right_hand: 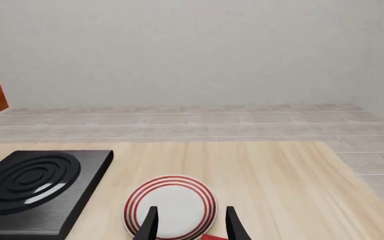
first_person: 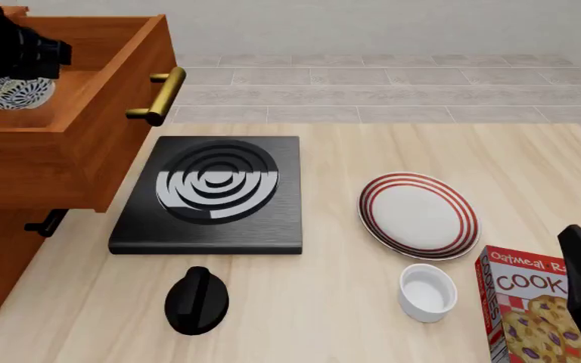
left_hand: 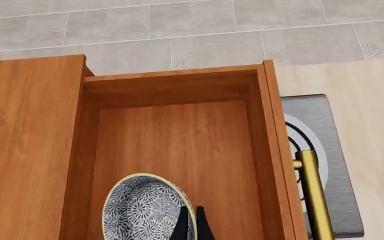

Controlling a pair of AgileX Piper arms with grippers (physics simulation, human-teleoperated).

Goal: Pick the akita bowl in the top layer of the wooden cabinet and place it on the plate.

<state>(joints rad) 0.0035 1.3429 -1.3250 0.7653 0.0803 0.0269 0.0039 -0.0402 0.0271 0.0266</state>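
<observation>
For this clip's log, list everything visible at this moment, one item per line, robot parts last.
cabinet: one, reddish-brown wood, table's left, top drawer pulled open
handles: brass on the open drawer, a dark one lower down
bowl: one, dark and white patterned, lifted over the open drawer
stove burner: one, black, right of cabinet
plate: one, white with red rings, right of burner
ramekin: one, white, near side of plate
black knob-like object: one, near side of burner
cookie box: one, red, near right corner
left gripper: fingers closed on bowl rim
right gripper: fingers open, above cookie box
</observation>
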